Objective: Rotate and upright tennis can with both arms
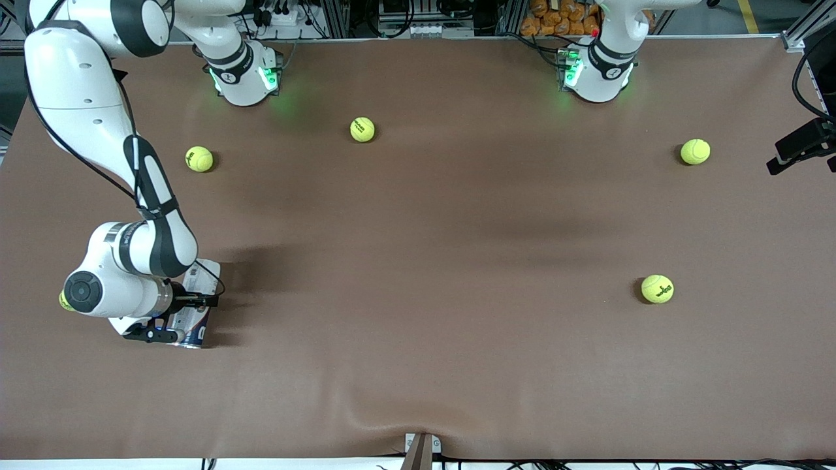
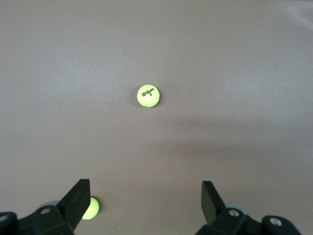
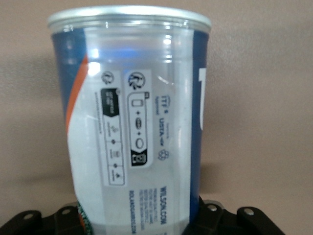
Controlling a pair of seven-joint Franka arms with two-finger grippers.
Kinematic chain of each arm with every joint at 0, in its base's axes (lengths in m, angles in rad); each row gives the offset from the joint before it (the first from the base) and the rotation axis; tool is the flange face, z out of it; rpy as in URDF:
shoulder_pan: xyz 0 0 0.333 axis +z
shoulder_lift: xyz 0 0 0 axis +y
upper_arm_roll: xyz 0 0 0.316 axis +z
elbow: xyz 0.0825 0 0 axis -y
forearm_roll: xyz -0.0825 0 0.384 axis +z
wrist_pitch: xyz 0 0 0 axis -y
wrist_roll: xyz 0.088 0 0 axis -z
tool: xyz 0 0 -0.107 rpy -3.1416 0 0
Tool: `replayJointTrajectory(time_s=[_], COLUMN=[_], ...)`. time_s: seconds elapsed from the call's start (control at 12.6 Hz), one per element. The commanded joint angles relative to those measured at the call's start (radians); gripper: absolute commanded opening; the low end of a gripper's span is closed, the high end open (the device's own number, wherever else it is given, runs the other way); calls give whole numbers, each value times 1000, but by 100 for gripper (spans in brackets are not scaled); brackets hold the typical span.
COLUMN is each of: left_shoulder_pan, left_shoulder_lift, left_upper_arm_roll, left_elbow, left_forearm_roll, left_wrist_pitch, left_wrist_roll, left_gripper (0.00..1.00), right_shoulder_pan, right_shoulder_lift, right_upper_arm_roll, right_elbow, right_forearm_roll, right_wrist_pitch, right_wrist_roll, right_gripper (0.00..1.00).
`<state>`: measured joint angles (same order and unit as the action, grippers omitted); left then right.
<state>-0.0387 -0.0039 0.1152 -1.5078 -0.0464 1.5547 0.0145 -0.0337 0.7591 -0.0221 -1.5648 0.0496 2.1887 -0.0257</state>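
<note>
I see the right gripper (image 1: 171,320) clamped on the clear-plastic, navy-and-white-labelled tennis can (image 3: 134,127) — lying on the smooth brown table mat (image 1: 418,261) at the right arm's end. The left gripper (image 2: 145,203) waits, spread wide, over yellow-green felt balls (image 2: 148,95).

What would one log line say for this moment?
right end effector: shut on tennis can | can: lying on table | left end effector: open, waiting
</note>
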Motion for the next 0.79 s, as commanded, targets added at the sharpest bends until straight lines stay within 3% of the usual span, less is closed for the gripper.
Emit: replayJointTrajectory(time_s=[0.0, 0.71], left_shoulder_pan=[5, 7], left_shoulder_lift=[5, 5], left_upper_arm_roll=[-2, -2], left_elbow=[11, 12], left_forearm_roll=[-18, -36], left_wrist_pitch=[-12, -12], left_wrist_roll=[-8, -10], left_gripper=[100, 100], right_shoulder_pan=[-12, 121], right_shoulder_lift=[-47, -181], right_upper_arm_roll=[2, 4], right_elbow=[-15, 8], right_forearm_roll=[9, 4], right_wrist_pitch=[-3, -107], right_wrist_roll=[-115, -198], right_gripper=[67, 67])
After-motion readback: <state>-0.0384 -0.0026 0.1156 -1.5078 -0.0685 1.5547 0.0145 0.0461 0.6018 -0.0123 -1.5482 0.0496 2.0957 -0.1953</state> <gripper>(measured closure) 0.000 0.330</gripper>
